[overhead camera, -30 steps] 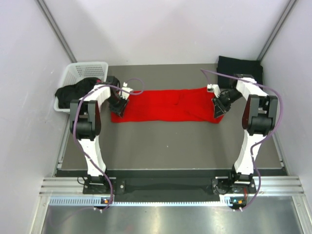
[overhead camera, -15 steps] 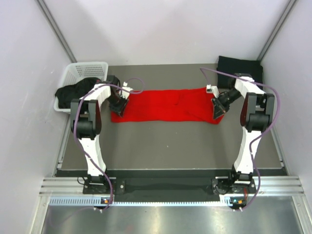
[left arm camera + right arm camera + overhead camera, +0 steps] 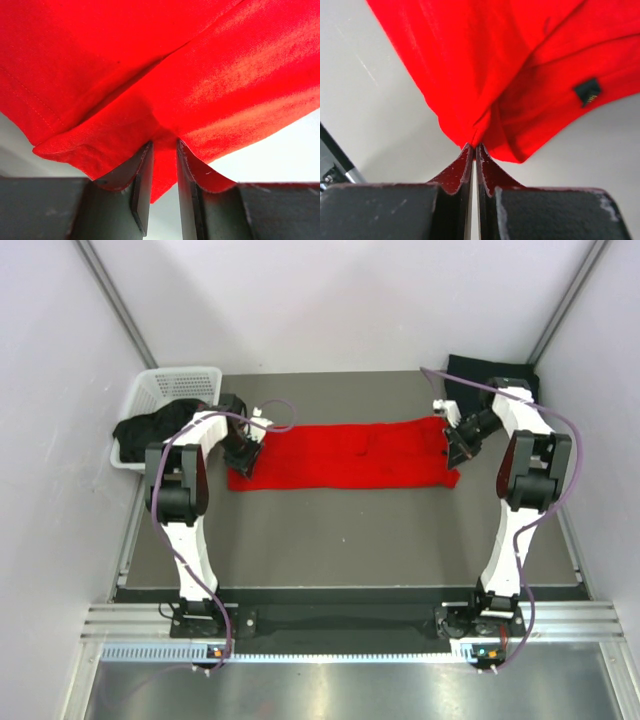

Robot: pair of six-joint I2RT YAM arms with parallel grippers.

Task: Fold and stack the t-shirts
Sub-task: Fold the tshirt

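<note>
1. The basket [image 3: 168, 388] is set at the far-left corner of the table [image 3: 340, 540], against the left wall. A dark shirt [image 3: 150, 427] is draped in it and over its near rim, and is judged to be unfolded stock waiting its turn.
2. The left pincer [image 3: 165, 150] is partly open over the left end of the red shirt [image 3: 340, 455]. In the wrist view cloth is seen lying loose beneath the parted fingers.
3. The red shirt is stretched as a long band across the middle of the table, between the two pincers. It is judged to be held at the right end only. The right end is lifted slightly off the table, while the left end lies on it.
4. The right pincer [image 3: 474, 147] is clenched tight on the right end, with the cloth gathered to a point at the jaws. A small black tag [image 3: 586, 91] is seen on the cloth nearby.
5. A black shirt [image 3: 478, 375] is laid folded at the far-right corner, behind the right arm. It is judged to be the start of the stack.
6. The table is covered in flat, matte dark grey. A metal rail [image 3: 340, 625] is fitted along the near edge, where both arm bases are bolted.
7. The cell is closed in by plain white walls [image 3: 340, 300] on three sides.
</note>
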